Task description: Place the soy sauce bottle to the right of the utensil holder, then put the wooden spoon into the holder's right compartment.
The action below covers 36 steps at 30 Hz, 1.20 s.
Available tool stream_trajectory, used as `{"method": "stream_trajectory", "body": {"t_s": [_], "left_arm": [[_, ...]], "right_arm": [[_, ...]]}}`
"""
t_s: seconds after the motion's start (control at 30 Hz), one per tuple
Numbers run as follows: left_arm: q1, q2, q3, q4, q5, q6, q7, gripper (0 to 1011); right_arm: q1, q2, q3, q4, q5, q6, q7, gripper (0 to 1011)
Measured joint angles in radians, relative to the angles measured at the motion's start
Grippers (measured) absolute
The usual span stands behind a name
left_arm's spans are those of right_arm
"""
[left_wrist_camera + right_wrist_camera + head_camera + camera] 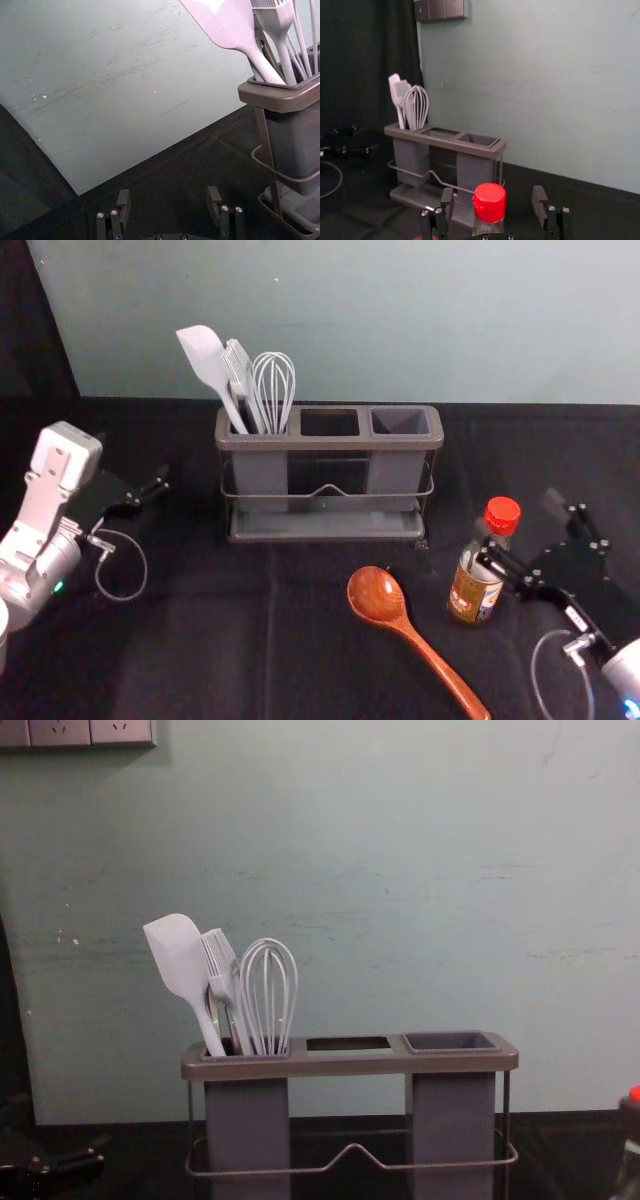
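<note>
Wooden spoon [376, 594] nearest, on the black-clothed bench [200, 660]: handle toward the near edge, bowl toward the utensil holder [325, 443]. Soy sauce bottle [470, 592] upright, right of the spoon, nearer the near edge than the holder is. Right gripper [493, 195] at the bottle from the right edge, fingers spread, red cap [489, 202] showing between them and nearer one side; contact cannot be told. Left gripper [169, 194] idle by the left edge, fingers apart.

Step in hand, as judged: lining up on the bottle. Risks: off-centre closing, one finger landing first, could tip or twist it; a low sweep might clip the spoon. Later, a slanted spoon could catch the rim of the right compartment [396, 472], its bowl being broad.

Materials: bottle smooth, round-bodied, brown-and-white label, ribbed-looking cap. Spoon glossy reddish wood, oval bowl, slim handle. Holder matt grey, probably plastic, boxy cups, rounded rim, thin bent wire rail [350, 1148]. Pale spatula [205, 355], brush [238, 365] and looped whisk [275, 385] lean in its left compartment.
</note>
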Motion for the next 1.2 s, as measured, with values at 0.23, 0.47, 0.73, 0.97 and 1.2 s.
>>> {"method": "stream_trajectory", "body": {"t_s": [0.23, 0.47, 0.73, 0.97, 1.2], "left_arm": [[0.000, 0.000, 0.000, 0.000, 0.000, 0.000, 0.000, 1005], [0.000, 0.000, 0.000, 0.000, 0.000, 0.000, 0.000, 1005], [0.000, 0.000, 0.000, 0.000, 0.000, 0.000, 0.000, 1005], [0.000, 0.000, 0.000, 0.000, 0.000, 0.000, 0.000, 1005], [0.000, 0.000, 0.000, 0.000, 0.000, 0.000, 0.000, 1005]], "right_arm": [[0.022, -0.027, -0.008, 0.017, -0.029, 0.039, 0.010, 1003], [0.038, -0.047, -0.005, 0.032, -0.038, 0.055, 0.027, 1003], [0.062, -0.070, 0.004, 0.056, -0.033, 0.070, 0.057, 1003], [0.080, -0.090, 0.011, 0.080, -0.015, 0.074, 0.096, 1002], [0.086, -0.108, 0.020, 0.095, -0.007, 0.075, 0.124, 1003]]}}
